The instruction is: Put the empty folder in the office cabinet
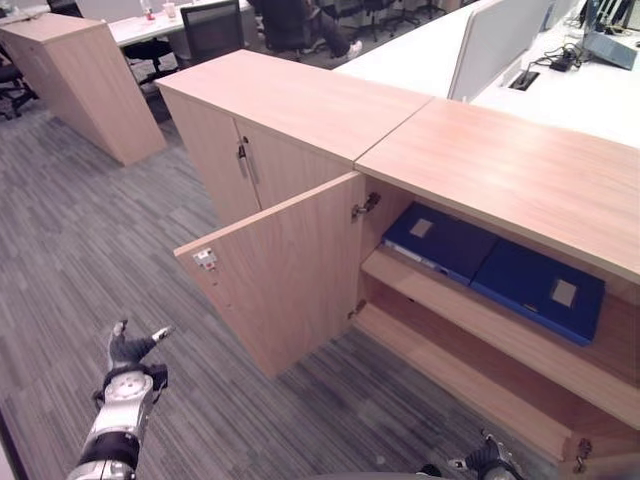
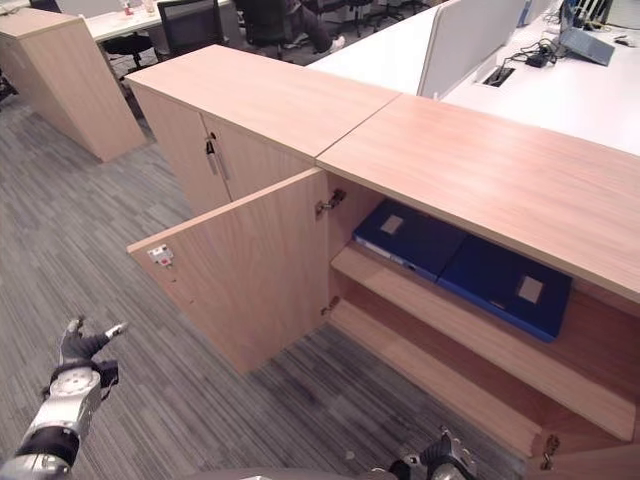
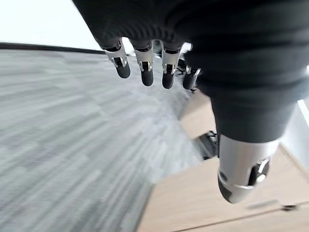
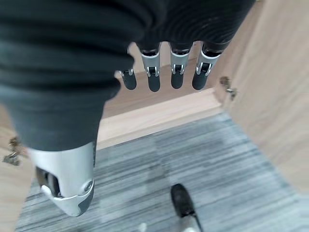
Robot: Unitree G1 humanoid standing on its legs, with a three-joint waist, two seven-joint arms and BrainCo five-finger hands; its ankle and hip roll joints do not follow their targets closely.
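A: Cabinet (image 1: 520, 170) open, door (image 1: 285, 275) swung out toward the near left. Two blue folders (image 1: 440, 243) lie flat on the upper shelf (image 1: 480, 325), side by side, touching or nearly so. Lower shelf (image 1: 450, 375) bare.

B: Hands?

A: Left hand (image 1: 128, 352) low at near left over carpet (image 1: 80, 250), fingers straight and spread, holding nothing. Right hand (image 2: 440, 460) at the near edge by the cabinet foot; fingers (image 4: 176, 72) hang loose, empty too.

B: So the folder looks stowed already. Risks?

A: Judging only: door stands wide between the arms, so a careless left swing could clip it. Closing it from the hinge side could pinch fingers. Cannot tell which folder is the empty one.
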